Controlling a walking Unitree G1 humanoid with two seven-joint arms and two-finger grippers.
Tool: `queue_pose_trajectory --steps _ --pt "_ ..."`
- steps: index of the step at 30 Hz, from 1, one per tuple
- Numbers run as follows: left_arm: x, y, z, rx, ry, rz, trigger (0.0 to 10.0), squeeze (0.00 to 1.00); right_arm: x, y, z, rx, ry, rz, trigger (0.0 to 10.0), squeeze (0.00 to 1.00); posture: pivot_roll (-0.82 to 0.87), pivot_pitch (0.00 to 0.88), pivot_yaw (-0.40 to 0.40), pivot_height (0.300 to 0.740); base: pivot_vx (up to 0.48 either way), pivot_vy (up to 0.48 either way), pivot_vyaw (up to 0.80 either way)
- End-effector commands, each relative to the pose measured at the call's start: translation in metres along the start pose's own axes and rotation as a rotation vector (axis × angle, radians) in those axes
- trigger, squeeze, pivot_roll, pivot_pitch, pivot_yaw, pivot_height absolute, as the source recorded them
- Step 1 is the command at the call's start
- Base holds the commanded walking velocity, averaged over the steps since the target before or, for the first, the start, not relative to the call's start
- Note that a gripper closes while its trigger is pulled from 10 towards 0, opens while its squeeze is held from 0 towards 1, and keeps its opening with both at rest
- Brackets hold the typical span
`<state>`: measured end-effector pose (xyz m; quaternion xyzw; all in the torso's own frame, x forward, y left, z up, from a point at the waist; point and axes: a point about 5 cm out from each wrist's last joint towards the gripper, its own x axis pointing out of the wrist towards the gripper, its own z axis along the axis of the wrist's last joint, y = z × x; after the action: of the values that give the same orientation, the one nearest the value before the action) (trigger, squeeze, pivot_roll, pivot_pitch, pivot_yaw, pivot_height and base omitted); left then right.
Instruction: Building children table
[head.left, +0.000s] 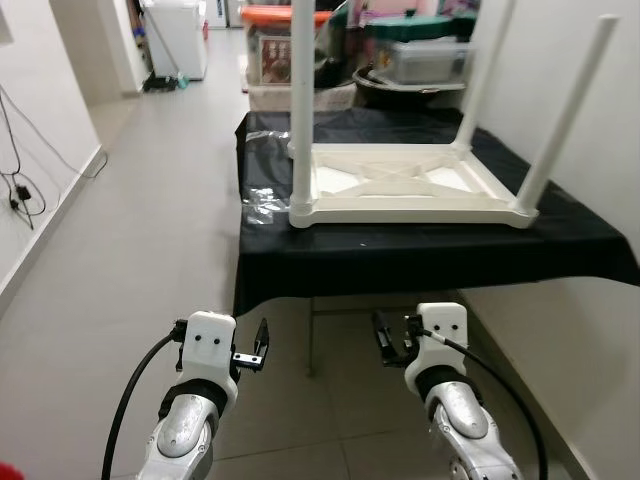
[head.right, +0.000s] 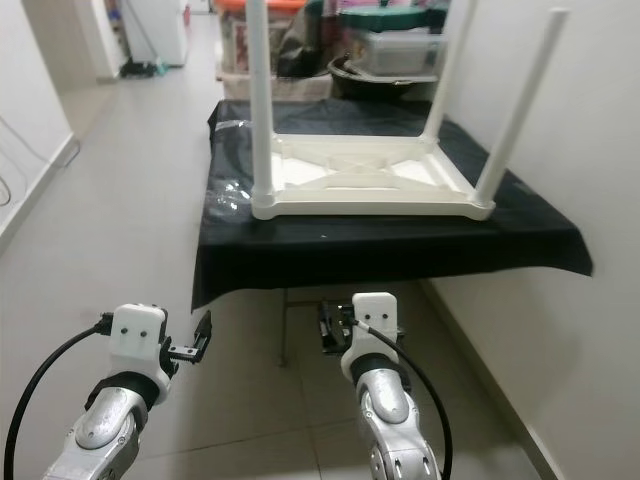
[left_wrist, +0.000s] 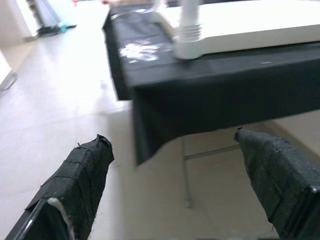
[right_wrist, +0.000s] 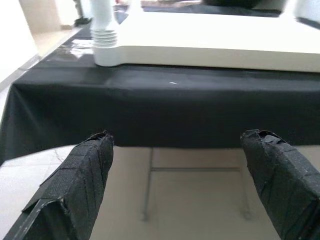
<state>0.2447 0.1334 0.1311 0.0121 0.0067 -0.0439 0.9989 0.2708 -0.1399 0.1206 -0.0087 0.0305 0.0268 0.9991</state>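
Note:
A white plastic children's table (head.left: 400, 190) lies upside down on a work table draped in black cloth (head.left: 420, 250). Three white legs stand up from it: the near-left leg (head.left: 302, 100), the near-right leg (head.left: 565, 120) and a far-right leg (head.left: 485, 70). My left gripper (head.left: 252, 352) and right gripper (head.left: 392, 340) hang above table height, short of the cloth's front edge. Both are open and hold nothing. The left wrist view looks along the left gripper (left_wrist: 170, 145) at the near-left leg's base (left_wrist: 189, 35). The right gripper (right_wrist: 175, 137) faces the cloth's front drop.
Storage boxes with a red lid (head.left: 275, 40) and a green lid (head.left: 420, 45) stand behind the work table. A white wall (head.left: 590, 60) runs close along its right side. Crumpled clear plastic (head.left: 262, 205) lies on the cloth's left end. Tiled floor (head.left: 150, 220) opens to the left, with cables (head.left: 20, 190) by the wall.

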Motion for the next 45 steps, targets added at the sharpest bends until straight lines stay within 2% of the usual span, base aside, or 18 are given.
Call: queue_pose_trajectory --steps 1,18,24,30,39,45 --pt "0.000 0.002 0.000 0.016 0.000 0.016 10.0 0.00 0.001 0.002 0.000 0.001 -0.006 0.006 10.0 0.00 0.11 0.028 -0.033 0.740 0.322 0.000 0.00" --pt "0.000 0.004 -0.001 0.019 0.003 0.021 10.0 0.00 0.002 0.002 -0.001 0.003 -0.006 0.003 10.0 0.00 0.11 0.030 -0.033 0.740 0.324 0.000 0.00" --pt "0.000 0.004 -0.001 0.018 0.002 0.021 10.0 0.00 0.002 -0.003 0.001 -0.001 -0.024 -0.045 10.0 0.00 0.10 0.030 -0.033 0.740 0.322 0.000 0.00" --pt "0.000 0.004 -0.001 0.019 0.002 0.030 10.0 0.00 0.003 -0.012 0.002 0.004 -0.029 -0.110 10.0 0.00 0.11 0.033 -0.032 0.740 0.325 0.000 -0.60" --pt "0.001 0.004 0.000 0.023 -0.009 0.030 10.0 0.00 0.005 -0.010 -0.001 -0.005 -0.014 -0.092 10.0 0.00 0.11 0.032 -0.031 0.740 0.323 0.000 0.00" --pt "0.001 0.006 0.003 0.006 -0.013 0.045 10.0 0.00 0.008 -0.008 0.000 0.003 -0.016 -0.077 10.0 0.00 0.11 0.034 -0.034 0.740 0.000 0.000 0.00"
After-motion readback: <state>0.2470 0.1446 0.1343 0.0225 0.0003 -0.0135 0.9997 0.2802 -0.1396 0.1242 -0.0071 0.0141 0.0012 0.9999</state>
